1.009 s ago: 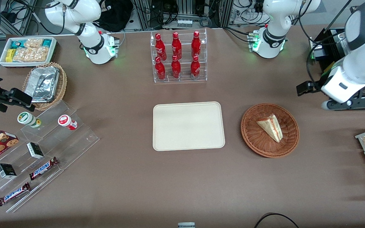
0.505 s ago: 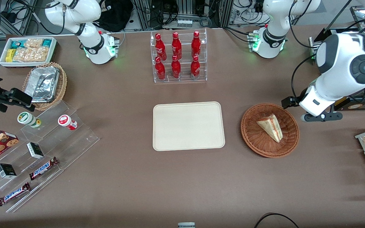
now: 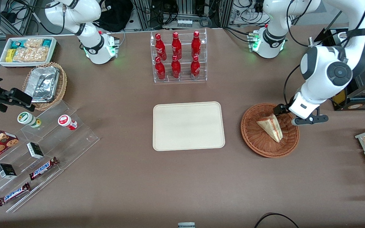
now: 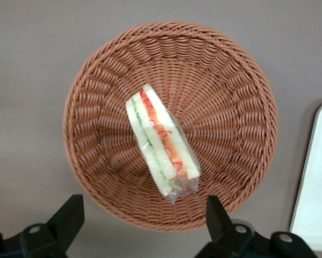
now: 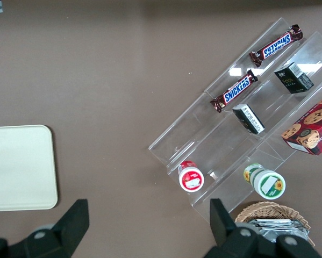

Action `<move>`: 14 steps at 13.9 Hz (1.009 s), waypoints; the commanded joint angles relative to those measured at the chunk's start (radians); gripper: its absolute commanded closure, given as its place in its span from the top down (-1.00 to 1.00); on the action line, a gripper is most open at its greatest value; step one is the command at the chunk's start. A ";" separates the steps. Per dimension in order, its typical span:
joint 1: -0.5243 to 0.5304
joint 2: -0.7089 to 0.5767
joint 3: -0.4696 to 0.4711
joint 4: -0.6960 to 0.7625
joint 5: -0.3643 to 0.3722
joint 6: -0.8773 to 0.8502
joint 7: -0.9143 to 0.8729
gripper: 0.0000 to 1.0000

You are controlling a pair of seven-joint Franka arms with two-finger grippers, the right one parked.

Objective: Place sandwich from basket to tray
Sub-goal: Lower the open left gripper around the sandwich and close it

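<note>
The sandwich point(image 3: 270, 127) is seen lying in the basket point(image 3: 258, 142), a little off its middle, with its red-orange and green filling layers showing along the cut edge in the left wrist view point(image 4: 162, 145). The basket point(image 4: 236, 97) stands on the brown table point(image 3: 182, 183), toward the working arm's end, just beside the tray point(image 3: 188, 125) but apart from it. Nothing is carried on the tray, whose edge point(image 4: 316, 188) is also caught in the left wrist view.

The gripper point(image 3: 291, 117) is held above the basket's rim, on the side farther from the front camera, close to the sandwich but not touching it. Its fingers point(image 4: 69, 215) are spread wide apart, and nothing is held between them.

A clear rack of red bottles point(image 3: 178, 56) stands farther from the front camera than the tray.
</note>
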 commanded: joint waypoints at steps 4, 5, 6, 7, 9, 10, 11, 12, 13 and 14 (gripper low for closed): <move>-0.040 0.002 0.003 -0.103 0.003 0.185 -0.341 1.00; -0.038 0.005 0.005 -0.123 0.003 0.221 -0.378 1.00; -0.040 0.013 0.005 -0.143 0.003 0.259 -0.407 1.00; -0.038 0.024 0.003 -0.159 0.001 0.297 -0.447 1.00; -0.038 0.065 0.003 -0.163 0.001 0.331 -0.542 1.00; -0.038 0.080 0.005 -0.163 0.001 0.345 -0.562 1.00; -0.038 0.097 0.005 -0.163 -0.001 0.370 -0.580 1.00; -0.037 0.111 0.005 -0.162 -0.001 0.383 -0.596 1.00; -0.038 0.120 0.005 -0.162 -0.001 0.393 -0.603 1.00; -0.037 0.125 0.005 -0.162 -0.001 0.399 -0.603 0.91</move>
